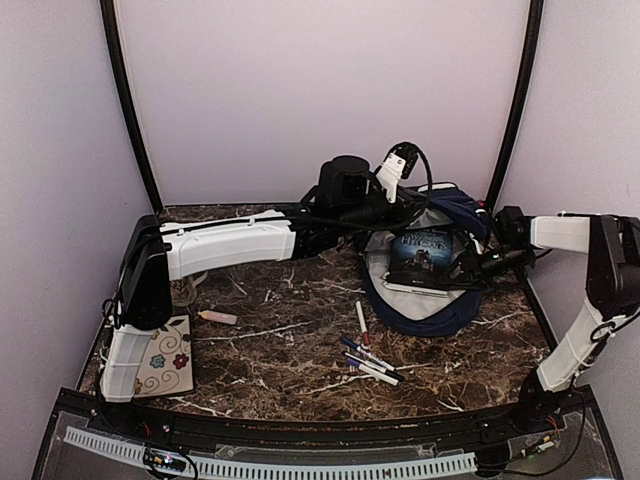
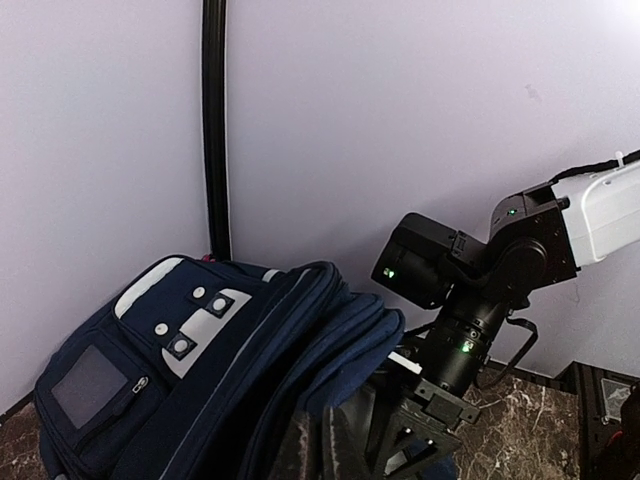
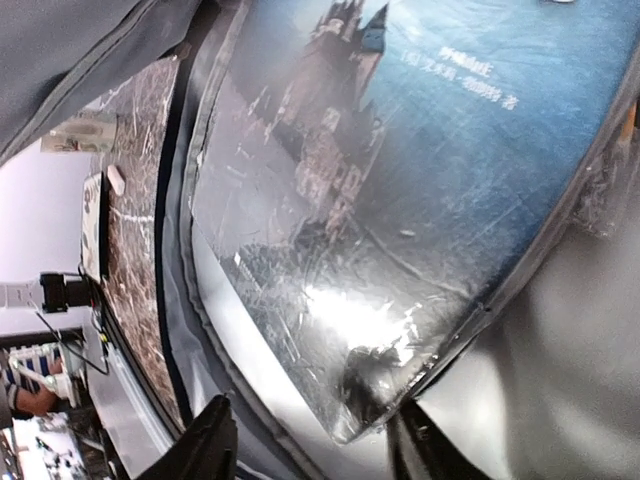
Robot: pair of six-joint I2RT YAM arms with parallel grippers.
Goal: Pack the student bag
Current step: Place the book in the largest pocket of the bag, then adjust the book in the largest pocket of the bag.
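As it lies open: bag at table's far right

Item: bag, navy, mouth agape, book inside, cover up. Left gripper: clenched on bag's upper fabric. Right gripper: jaws parted, astride book's corner. Loose: markers, near bag.

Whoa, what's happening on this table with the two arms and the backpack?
Two robot arms are packing the student bag, which lies open at the far right of the table. The left gripper is shut and seems to hold the bag's upper edge, propping it open. The right gripper reaches inside, its jaws open around a corner of a dark blue book that already lies in the bag. Several markers lie on the table, not yet packed.
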